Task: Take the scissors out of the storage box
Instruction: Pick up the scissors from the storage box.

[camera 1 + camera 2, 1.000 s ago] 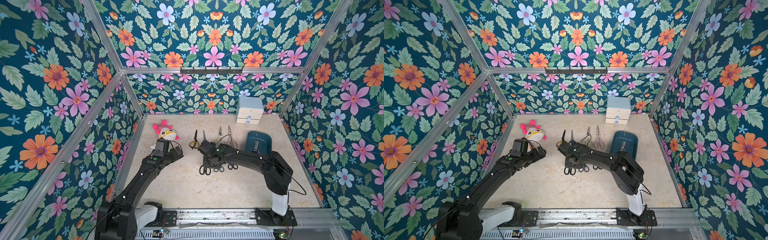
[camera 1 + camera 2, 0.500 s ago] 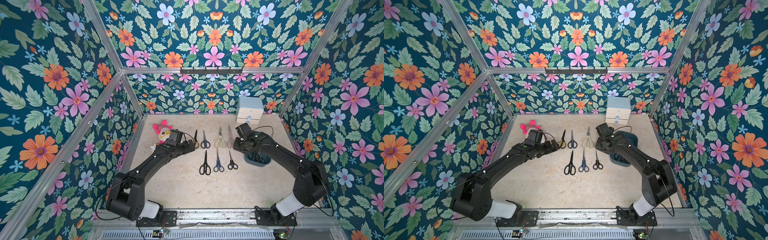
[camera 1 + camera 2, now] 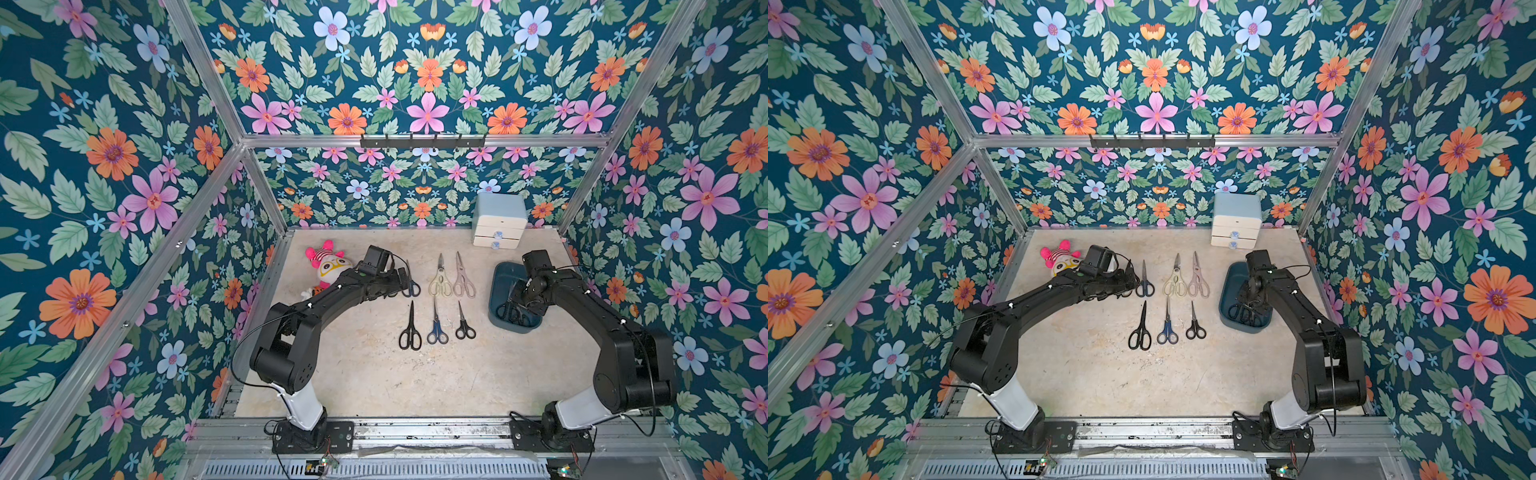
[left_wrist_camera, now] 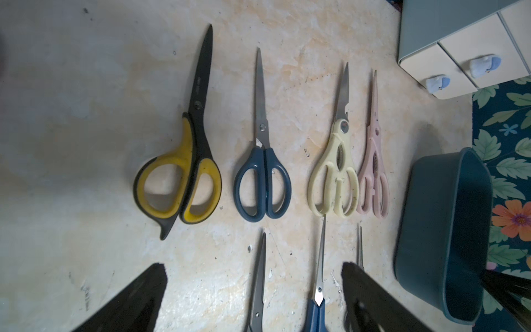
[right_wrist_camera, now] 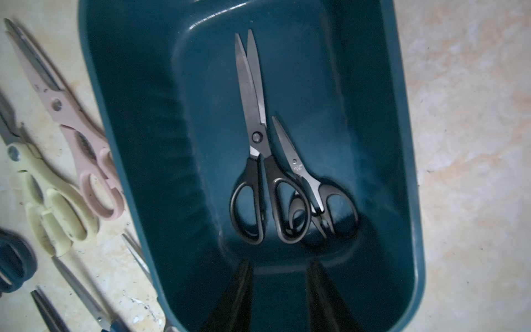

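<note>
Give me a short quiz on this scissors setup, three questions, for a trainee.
1. How many pairs of scissors lie in the storage box?
2. True or false: the pink-handled shears lie inside the box.
3. Which gripper hovers over the box? A left, B right, C neither.
Key:
1. Two: a large black pair and a small black pair, handles overlapping.
2. False: they lie on the table beside the cream shears.
3. B: the right gripper, jaws open and empty.
</note>
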`<state>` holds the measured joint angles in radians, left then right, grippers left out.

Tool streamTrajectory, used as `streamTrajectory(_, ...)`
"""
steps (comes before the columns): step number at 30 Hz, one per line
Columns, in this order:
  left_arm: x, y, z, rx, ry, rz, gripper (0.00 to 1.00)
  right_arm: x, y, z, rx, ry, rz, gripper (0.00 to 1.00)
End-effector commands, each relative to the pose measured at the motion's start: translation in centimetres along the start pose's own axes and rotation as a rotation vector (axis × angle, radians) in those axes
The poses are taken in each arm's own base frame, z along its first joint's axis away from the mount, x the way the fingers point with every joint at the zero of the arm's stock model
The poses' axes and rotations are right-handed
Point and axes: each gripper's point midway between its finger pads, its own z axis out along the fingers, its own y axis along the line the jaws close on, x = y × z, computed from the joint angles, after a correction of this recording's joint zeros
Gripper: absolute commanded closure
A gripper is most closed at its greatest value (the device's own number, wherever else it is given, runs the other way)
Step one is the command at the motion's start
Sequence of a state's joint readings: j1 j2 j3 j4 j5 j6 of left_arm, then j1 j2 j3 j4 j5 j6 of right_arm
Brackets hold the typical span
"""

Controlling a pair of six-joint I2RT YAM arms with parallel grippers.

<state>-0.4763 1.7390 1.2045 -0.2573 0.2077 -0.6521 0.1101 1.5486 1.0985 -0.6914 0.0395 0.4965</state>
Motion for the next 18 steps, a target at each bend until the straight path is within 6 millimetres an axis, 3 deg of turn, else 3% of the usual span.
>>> streamTrajectory(1,-0.1,-0.4,0.3,0.012,0.014,-0.022,0.01,-0.2,-0.4,0.1,0.019,0.028,-0.031,0.64)
streamTrajectory(8,-0.5,-0.7,0.4,0.009,0.017,-0.034,0.01,-0.3,1.3,0.3,-0.048,0.067,-0.025,0.62)
streamTrajectory(15,-0.5,-0.5,1.4,-0.004,0.031,-0.058,0.01,0.9,1.5,1.8,-0.058,0.125,0.012,0.57)
streamTrajectory(18,-0.7,-0.5,1.9,-0.012,0.034,-0.057,0.01,1.1,1.0,3.5,-0.016,0.142,0.036,0.56)
